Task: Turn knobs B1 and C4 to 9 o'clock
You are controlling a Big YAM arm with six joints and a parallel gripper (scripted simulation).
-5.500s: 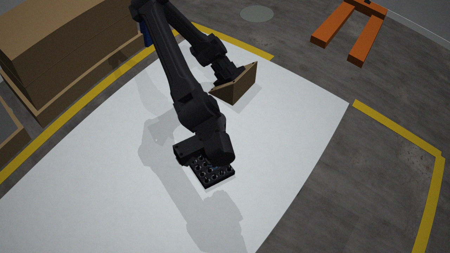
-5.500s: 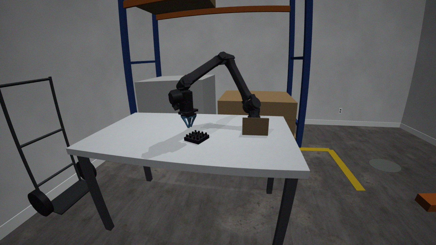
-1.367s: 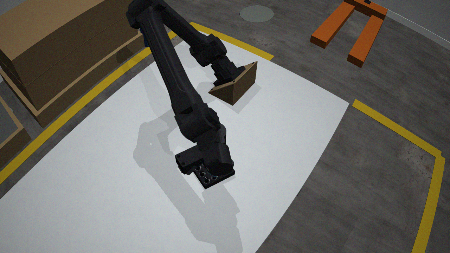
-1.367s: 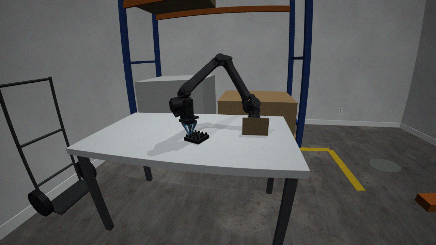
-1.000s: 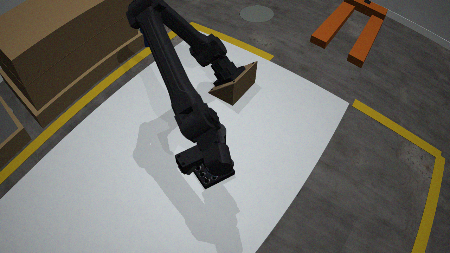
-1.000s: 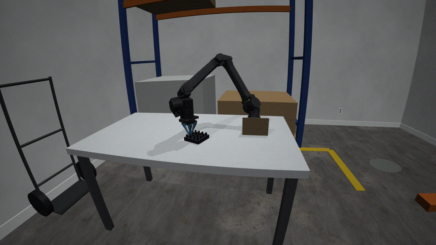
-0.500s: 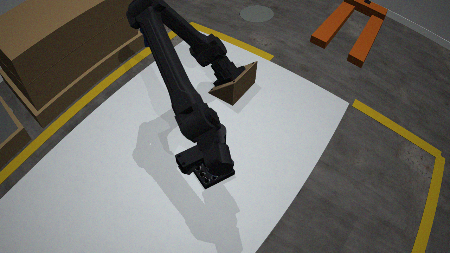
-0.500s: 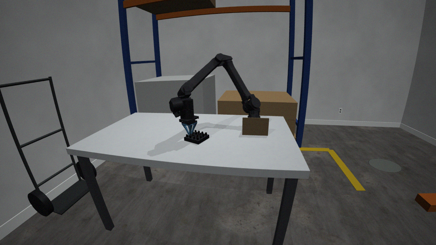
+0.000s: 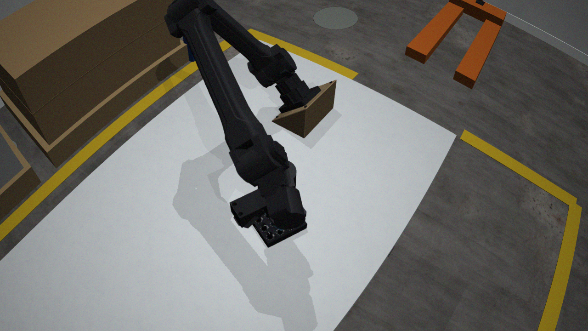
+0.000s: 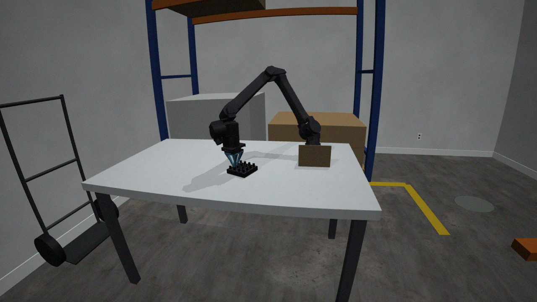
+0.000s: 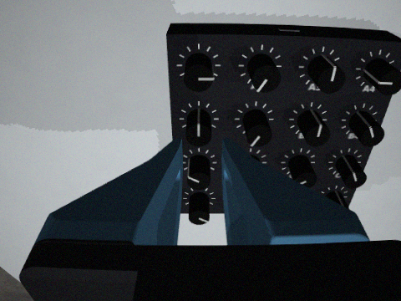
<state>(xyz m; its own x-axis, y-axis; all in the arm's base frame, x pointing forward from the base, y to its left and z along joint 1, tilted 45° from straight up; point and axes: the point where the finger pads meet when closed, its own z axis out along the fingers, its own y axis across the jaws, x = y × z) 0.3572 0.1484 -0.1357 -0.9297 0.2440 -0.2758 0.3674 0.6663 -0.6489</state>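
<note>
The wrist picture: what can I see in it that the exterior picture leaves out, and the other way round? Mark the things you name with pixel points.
Only the wrist view shows the white lines on the knobs and some printed names, such as A4 (image 11: 368,89).

Only the exterior view shows the table's legs (image 10: 118,238) and a hand truck (image 10: 69,165).

Both show the knob box (image 10: 243,173) (image 11: 230,96) and the gripper's blue fingers (image 10: 228,155).

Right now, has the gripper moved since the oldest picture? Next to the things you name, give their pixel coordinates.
Yes, downward: the gripper (image 10: 235,165) (image 11: 202,150) hung clear above the knob box (image 9: 287,237) (image 10: 236,173) (image 11: 227,94) then; now its tips are down at the knobs.
</note>
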